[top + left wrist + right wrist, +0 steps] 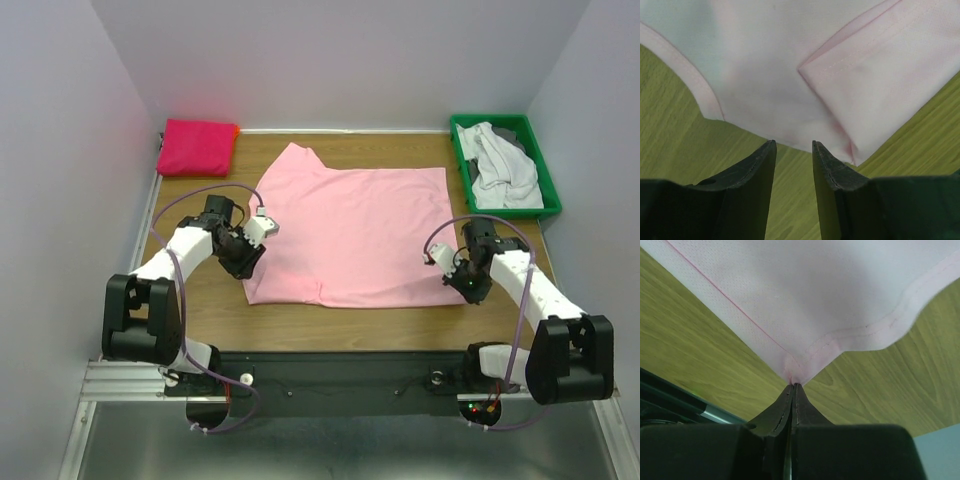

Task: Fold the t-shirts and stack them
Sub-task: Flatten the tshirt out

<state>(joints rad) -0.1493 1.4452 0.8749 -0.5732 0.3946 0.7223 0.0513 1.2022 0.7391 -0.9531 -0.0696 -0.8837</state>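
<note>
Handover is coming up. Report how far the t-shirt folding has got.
Done: the magenta t-shirt lies folded at the far left corner. In hand: the light pink t-shirt lies spread, the right gripper shut on its corner, the left gripper open at its edge. Remaining: folding it, stacking it, then the crumpled shirts in the green bin.

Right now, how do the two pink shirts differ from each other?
The light pink shirt lies spread out in the middle; the hot pink shirt is folded small in the far left corner. The right claw pinches the light pink shirt's corner; nothing touches the hot pink shirt. Both are pink cloth.
</note>
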